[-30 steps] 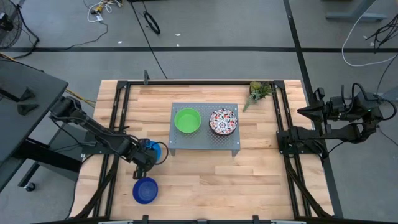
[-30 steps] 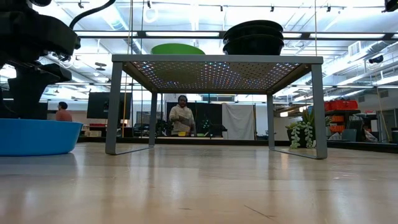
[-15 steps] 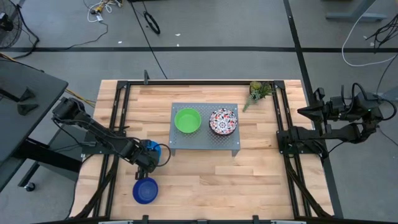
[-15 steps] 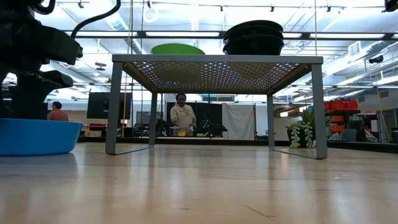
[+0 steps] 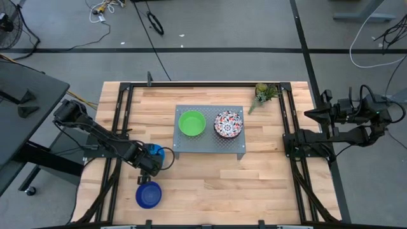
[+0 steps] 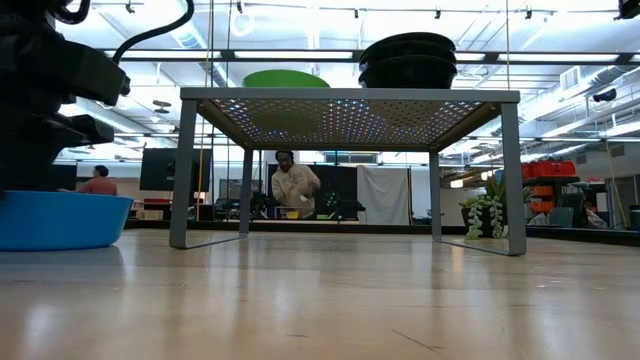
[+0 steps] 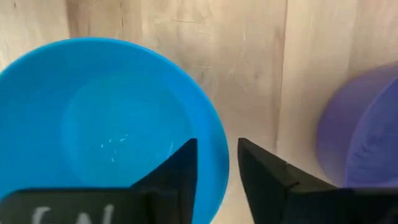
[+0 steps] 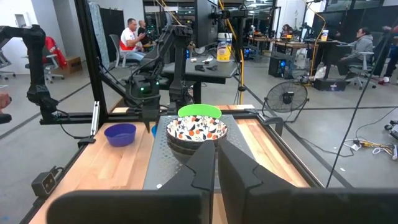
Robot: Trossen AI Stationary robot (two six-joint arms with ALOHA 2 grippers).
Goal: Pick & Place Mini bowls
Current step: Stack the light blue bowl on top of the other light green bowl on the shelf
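A: So, which bowls show, and where?

B: On the grey perforated stand [image 5: 209, 132] at the table's centre sit a plain green bowl [image 5: 191, 123] and, at its three o'clock, a white floral bowl [image 5: 228, 123] patterned in red and blue; from table height that one looks like a stack. Down at about eight o'clock from the stand, the light blue bowl [image 5: 159, 154] rests on the wooden table [image 5: 267, 184], and the dark blue bowl [image 5: 148, 194] lies at its six o'clock, near but apart. All are small, round and smooth-walled.

A: And the left gripper [image 7: 217, 163]?

B: It straddles the light blue bowl's rim, one finger inside, one outside, a narrow gap left between them. I cannot tell whether the pads already press the wall. A second ago the fingers stood wider, and the arm has shifted slightly over the bowl.

A: The right gripper [image 8: 216, 163]?

B: Parked off the table's three o'clock edge, fingers pressed together on nothing.

A: Any writing?

B: Pale letters on the left wrist's housing, cut off, unreadable.

A: Other changes?

B: A person [image 6: 293, 186] in the room behind has moved an arm.
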